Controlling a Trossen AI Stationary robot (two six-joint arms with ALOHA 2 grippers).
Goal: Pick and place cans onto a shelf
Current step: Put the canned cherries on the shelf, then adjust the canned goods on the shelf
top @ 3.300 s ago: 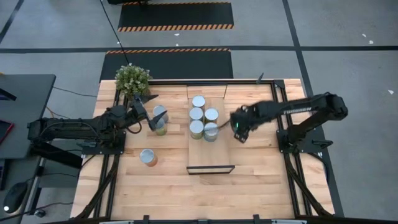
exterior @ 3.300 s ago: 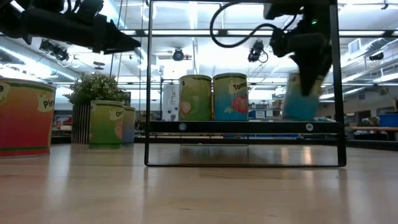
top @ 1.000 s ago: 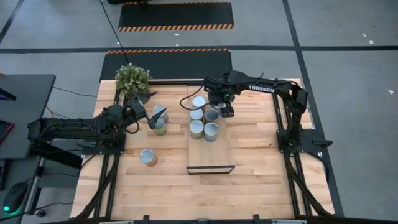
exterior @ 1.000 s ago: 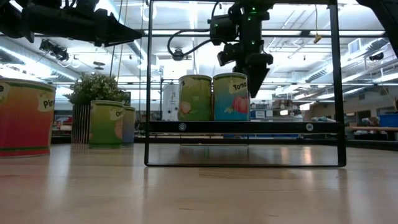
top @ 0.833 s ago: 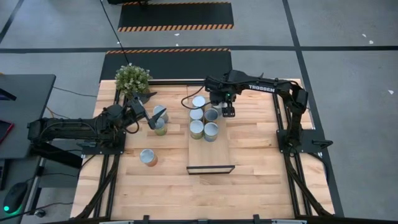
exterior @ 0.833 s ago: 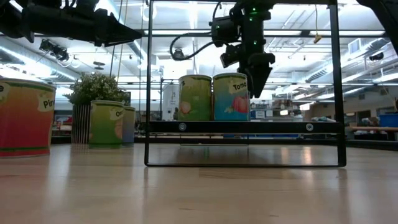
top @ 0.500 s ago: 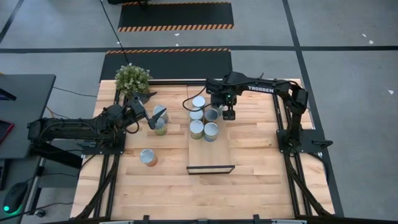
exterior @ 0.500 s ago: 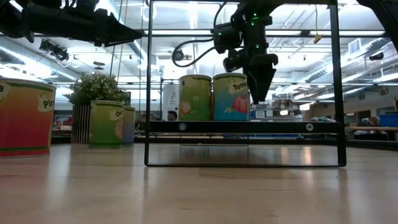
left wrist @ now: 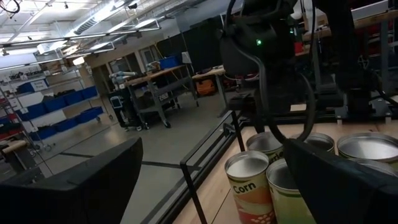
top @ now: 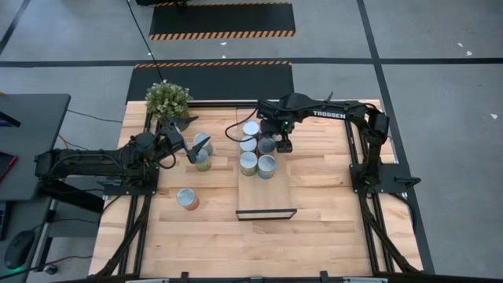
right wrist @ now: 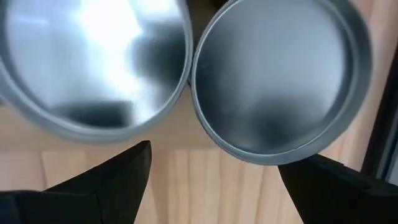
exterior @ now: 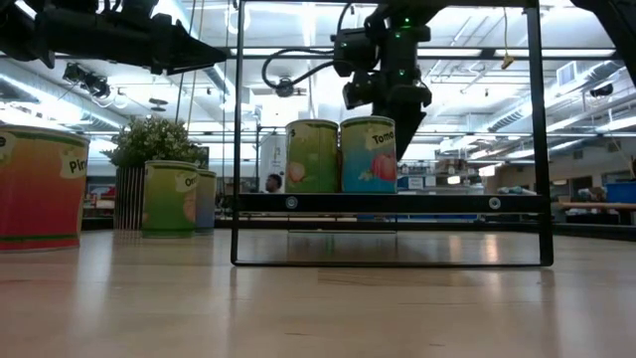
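Six cans [top: 257,149] stand on the shelf [top: 266,200]; three wait on the table, left of it. Right gripper [top: 284,145] hovers above the shelf cans, fingers apart, empty. Left gripper [top: 182,132] wide open over the waiting pair [top: 202,152].

You have six cans [top: 257,148] on the shelf's [top: 266,198] far half | two cans [top: 202,152] left of it, near the plant [top: 167,100] | one can [top: 187,199] nearer you, left

Dark arms, white TROSSEN lettering
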